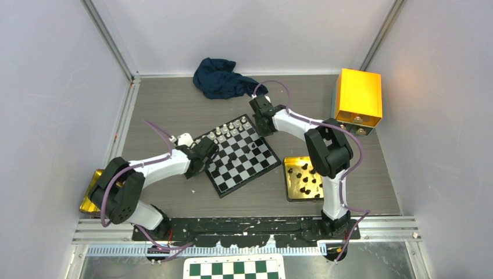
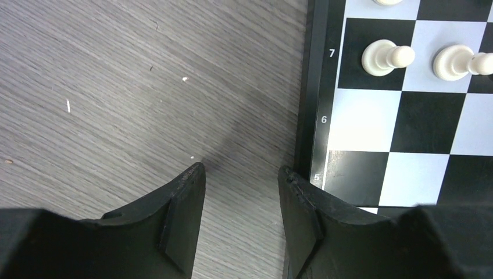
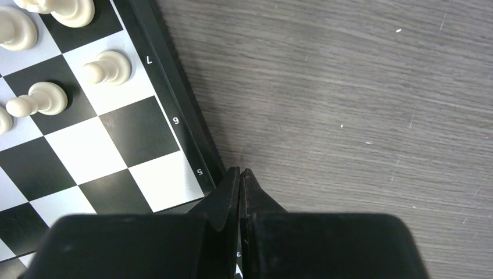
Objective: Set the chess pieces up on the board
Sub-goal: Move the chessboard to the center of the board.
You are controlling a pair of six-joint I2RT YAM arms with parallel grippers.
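Note:
The board [image 1: 250, 160] lies turned at an angle in the middle of the table. Silvery-white pieces [image 1: 229, 128] stand in two rows along its far left side. Black pieces [image 1: 307, 174] lie in a gold tray [image 1: 289, 189] to the right of the board. My left gripper [image 1: 208, 153] is open and empty, low over the table beside the board's left edge [image 2: 317, 116] near rank 5, with white pawns [image 2: 386, 57] ahead. My right gripper [image 1: 263, 123] is shut and empty at the board's far right edge [image 3: 192, 133], with white pawns [image 3: 107, 67] nearby.
A dark blue cloth [image 1: 218, 77] lies at the back. A yellow box [image 1: 358, 97] stands at the back right. Another gold tray [image 1: 88, 195] lies under the left arm. A green-and-white checkered board [image 1: 235, 268] shows at the bottom edge.

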